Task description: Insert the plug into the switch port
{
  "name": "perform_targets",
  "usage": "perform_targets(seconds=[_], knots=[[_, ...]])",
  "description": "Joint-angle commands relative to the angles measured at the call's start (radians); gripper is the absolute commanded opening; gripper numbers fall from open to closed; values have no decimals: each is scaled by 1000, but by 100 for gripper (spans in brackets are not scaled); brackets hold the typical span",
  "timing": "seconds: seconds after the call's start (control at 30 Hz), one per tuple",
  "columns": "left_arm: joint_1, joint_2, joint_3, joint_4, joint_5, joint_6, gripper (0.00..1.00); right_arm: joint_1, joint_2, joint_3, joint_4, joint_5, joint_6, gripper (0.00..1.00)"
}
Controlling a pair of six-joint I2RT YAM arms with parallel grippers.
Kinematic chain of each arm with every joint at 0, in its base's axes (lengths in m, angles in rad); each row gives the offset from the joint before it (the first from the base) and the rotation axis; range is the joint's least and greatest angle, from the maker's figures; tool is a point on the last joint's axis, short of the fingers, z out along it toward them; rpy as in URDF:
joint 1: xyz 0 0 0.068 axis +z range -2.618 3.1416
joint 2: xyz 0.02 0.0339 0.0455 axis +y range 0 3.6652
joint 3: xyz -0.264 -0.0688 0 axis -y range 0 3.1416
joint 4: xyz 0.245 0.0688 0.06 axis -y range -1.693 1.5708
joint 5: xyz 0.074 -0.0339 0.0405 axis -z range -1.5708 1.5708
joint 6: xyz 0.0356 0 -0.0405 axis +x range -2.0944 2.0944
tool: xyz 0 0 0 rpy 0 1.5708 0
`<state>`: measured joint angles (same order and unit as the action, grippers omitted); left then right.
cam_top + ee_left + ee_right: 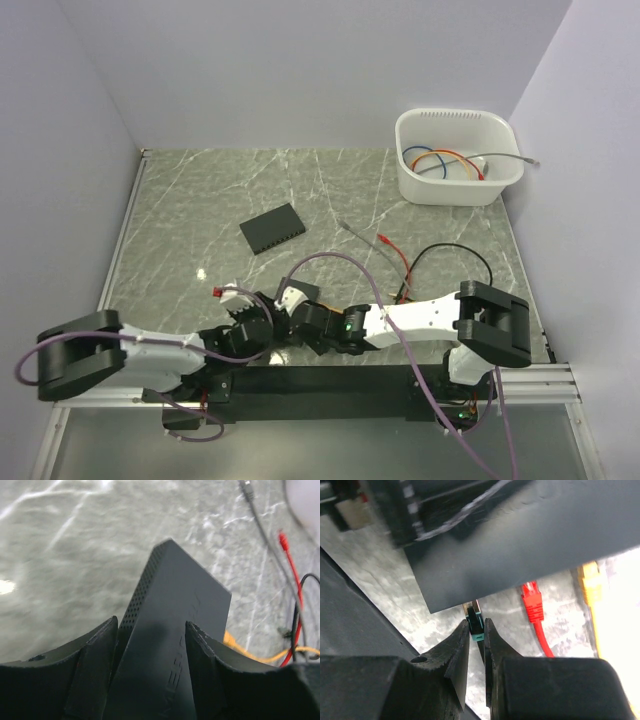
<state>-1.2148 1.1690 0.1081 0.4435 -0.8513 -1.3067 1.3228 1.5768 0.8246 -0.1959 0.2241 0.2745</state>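
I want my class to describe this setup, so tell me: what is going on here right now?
Two robot arms are working together near the front of the table. The left gripper has the black switch lying between its fingers, though whether they press on it is unclear. The right gripper pinches a small plug and holds it right at the switch's edge; whether it has entered a port cannot be seen. Spare cables lie on the table, and more sit in the white tub at the far right.

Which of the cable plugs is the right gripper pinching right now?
The black plug with the teal tip, shut between the right gripper fingers under the dark switch. The red plug and yellow plug lie loose beside it.
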Motion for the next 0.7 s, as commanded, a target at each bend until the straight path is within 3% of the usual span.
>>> perform_targets(seconds=[0.0, 0.13, 0.37, 0.67], knots=[[-103, -95, -10, -242, 396, -190, 61, -36, -61, 105, 873, 142, 17, 0], [-103, -337, -7, -428, 347, -204, 63, -37, -103, 12, 817, 172, 21, 8], [-101, -589, 7, -724, 258, -229, 67, -37, -211, -157, 745, 212, 86, 44], [-101, -626, 42, -847, 216, -241, 69, -11, -353, -271, 618, 292, 158, 51]])
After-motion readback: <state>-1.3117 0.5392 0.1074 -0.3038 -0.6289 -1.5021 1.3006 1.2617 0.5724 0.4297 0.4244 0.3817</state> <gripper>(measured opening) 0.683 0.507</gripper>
